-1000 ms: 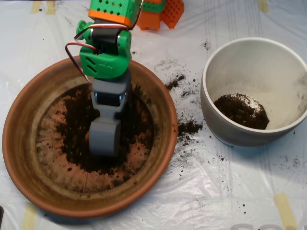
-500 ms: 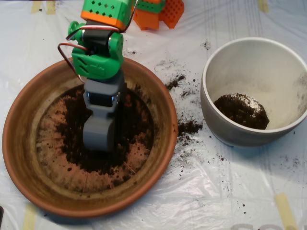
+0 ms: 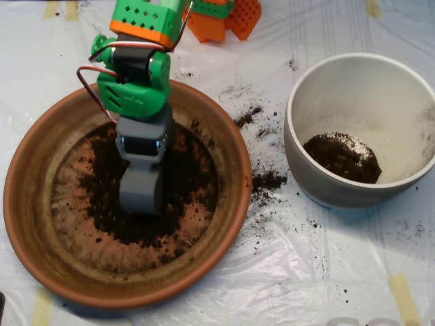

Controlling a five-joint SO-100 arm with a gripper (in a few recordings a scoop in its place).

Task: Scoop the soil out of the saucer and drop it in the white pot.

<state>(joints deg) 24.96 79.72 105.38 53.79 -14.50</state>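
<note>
Since earlier, grey plastic scoop [image 3: 141, 193] slid bit left, tip down in dark crumbly soil [image 3: 183, 183] inside big round orange clay saucer [image 3: 41, 224]. Can't tell if halves open. Soil light, loose, spills; dig thick middle. Small heap already in deep white pot [image 3: 360, 88].

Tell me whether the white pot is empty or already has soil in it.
Not empty: the white pot holds one dark clump of soil on its bottom; most of its pale inside is bare.
</note>
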